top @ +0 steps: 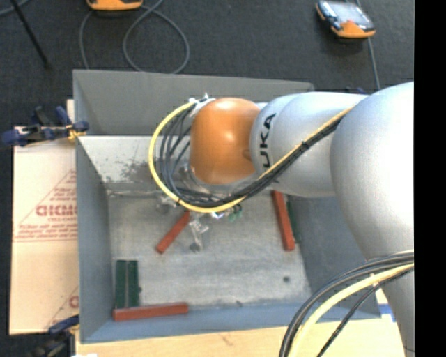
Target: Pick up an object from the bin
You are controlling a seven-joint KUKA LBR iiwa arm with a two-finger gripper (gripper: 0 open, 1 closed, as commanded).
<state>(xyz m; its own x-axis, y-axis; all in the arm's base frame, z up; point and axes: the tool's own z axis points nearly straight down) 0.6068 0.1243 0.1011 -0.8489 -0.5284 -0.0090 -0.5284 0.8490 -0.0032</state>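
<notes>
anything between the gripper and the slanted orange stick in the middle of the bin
Nothing visible does. The gripper is down right beside the upper end of the slanted orange stick, with only bare bin floor around them. The green block, front orange stick and right orange stick lie well off.

Floor (244, 49): dark grey, carpet-like, evenly lit. Black cables lie on it, one looped. Orange-and-black device (346, 17) at its far right edge; second orange device (115, 3) far left.
</notes>
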